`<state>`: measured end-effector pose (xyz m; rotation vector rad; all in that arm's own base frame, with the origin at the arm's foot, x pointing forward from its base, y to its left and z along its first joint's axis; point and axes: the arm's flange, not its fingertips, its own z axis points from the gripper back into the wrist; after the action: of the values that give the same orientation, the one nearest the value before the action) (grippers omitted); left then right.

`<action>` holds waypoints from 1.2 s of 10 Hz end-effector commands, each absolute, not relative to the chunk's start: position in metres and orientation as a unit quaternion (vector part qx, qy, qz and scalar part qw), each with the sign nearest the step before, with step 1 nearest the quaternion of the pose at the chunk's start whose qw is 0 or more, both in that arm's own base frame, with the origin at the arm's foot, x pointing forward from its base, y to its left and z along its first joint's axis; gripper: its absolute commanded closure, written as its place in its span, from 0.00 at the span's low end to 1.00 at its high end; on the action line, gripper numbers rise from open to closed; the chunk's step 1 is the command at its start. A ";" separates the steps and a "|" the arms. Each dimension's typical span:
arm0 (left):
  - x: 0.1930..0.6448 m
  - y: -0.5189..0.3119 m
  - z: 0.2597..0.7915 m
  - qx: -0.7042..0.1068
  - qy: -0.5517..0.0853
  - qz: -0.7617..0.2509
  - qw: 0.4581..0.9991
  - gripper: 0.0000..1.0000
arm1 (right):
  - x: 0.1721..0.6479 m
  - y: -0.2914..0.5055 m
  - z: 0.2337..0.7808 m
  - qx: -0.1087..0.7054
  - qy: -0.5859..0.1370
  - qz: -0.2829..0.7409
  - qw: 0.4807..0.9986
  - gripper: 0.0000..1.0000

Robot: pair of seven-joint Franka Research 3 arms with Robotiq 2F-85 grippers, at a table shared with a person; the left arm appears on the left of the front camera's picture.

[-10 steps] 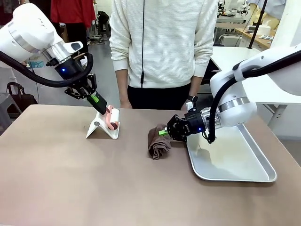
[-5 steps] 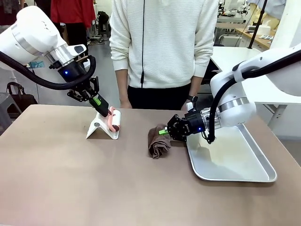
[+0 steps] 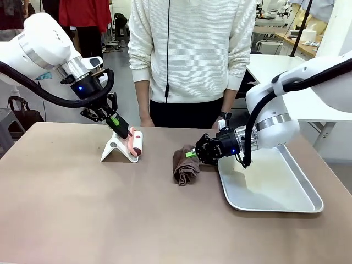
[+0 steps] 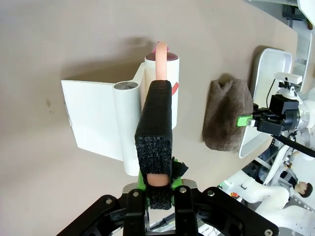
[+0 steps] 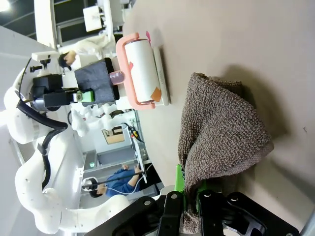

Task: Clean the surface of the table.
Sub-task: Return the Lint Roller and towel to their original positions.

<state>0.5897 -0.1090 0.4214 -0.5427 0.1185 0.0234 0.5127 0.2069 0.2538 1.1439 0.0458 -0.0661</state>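
- The large rectangular table with a matte taupe-brown top (image 3: 110,209) lies level, spanning the front view from left edge to right edge.

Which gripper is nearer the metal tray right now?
Right. The right gripper, shut on the brown cloth, sits just beside the tray's left edge; the left gripper holds the lint roller farther away.

A robotics lab or workshop; at two o'clock behind the person (image 3: 190,55) stand white-topped workbenches (image 3: 275,66) cluttered with equipment; at eleven o'clock a bare grey floor (image 3: 118,82) runs back past more people; the right wrist view shows further white robot arms (image 5: 34,206).
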 end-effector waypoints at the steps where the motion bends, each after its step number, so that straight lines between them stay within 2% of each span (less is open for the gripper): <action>1: 0.593 -0.109 0.423 -0.255 0.069 0.029 0.964 0.80 | 0.517 0.210 0.254 0.550 0.023 -0.043 0.834 0.91; 2: 0.594 -0.109 0.422 -0.254 0.070 0.034 0.964 0.80 | 0.518 0.210 0.254 0.548 0.024 -0.044 0.835 0.91; 3: 0.594 -0.110 0.422 -0.250 0.073 0.036 0.965 0.22 | 0.519 0.210 0.253 0.547 0.027 -0.047 0.835 0.63; 4: 0.594 -0.110 0.422 -0.250 0.072 0.037 0.965 0.22 | 0.519 0.210 0.253 0.547 0.029 -0.046 0.836 0.36; 5: 0.594 -0.109 0.423 -0.249 0.071 0.040 0.965 0.00 | 0.519 0.210 0.253 0.547 0.030 -0.045 0.835 0.08; 6: 0.594 -0.109 0.424 -0.250 0.068 0.041 0.965 0.17 | 0.519 0.209 0.253 0.548 0.030 -0.045 0.834 0.00; 7: 0.593 -0.108 0.425 -0.252 0.066 0.043 0.964 0.00 | 0.519 0.209 0.253 0.550 0.032 -0.043 0.833 0.00; 10: 0.586 -0.101 0.433 -0.262 0.057 0.045 0.962 0.00 | 0.519 0.211 0.255 0.548 0.037 -0.037 0.835 0.00; 12: 0.576 -0.093 0.440 -0.275 0.050 0.036 0.959 0.00 | 0.514 0.219 0.276 0.513 0.041 -0.022 0.857 0.00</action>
<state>0.5883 -0.0978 0.4367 -0.5426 0.1052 0.0734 0.5126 0.2128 0.2609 1.1449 0.0680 -0.0455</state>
